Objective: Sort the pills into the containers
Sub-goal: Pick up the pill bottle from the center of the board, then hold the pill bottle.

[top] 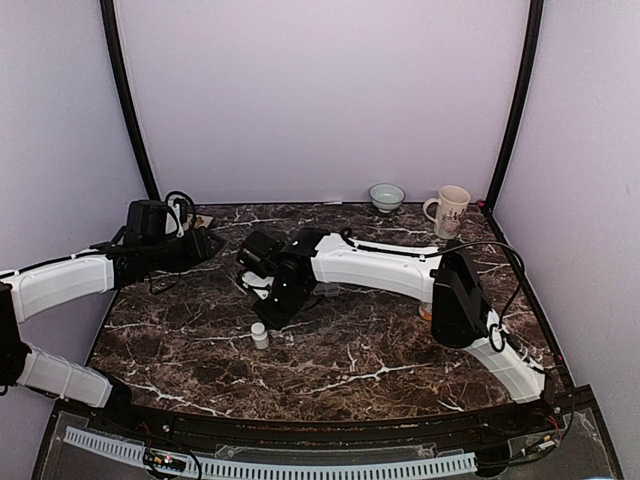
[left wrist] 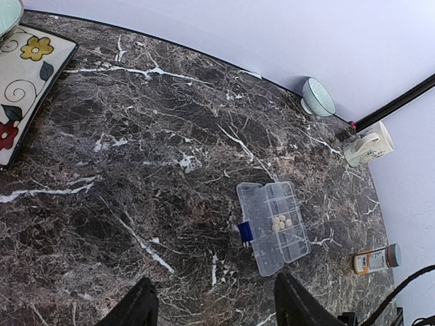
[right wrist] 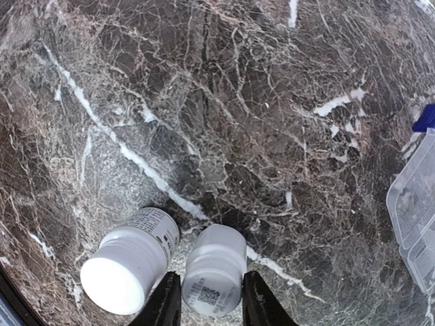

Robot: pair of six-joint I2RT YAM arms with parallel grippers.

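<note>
My left gripper [left wrist: 217, 302] hangs open and empty above the counter [left wrist: 136, 136], the pill box [left wrist: 272, 227] with pills [left wrist: 281, 221] in a middle compartment at its 1 o'clock, while my right gripper [right wrist: 209, 299] flanks a white bottle [right wrist: 216, 261], whether clamped I cannot tell.

Two arms on show here. The left arm [top: 60, 285] wears chunky white shells over its long links, with black housings at the joints and a black cable [top: 180, 205] looping off the wrist block. The right arm [top: 380, 265] matches: white link, black elbow, a thin black wire [top: 505, 262] arcing over it. Up close, the left gripper [left wrist: 217, 309] has plain matte black fingers [left wrist: 139, 305]. The right gripper [right wrist: 211, 302] is the same, smooth and tapered.
</note>
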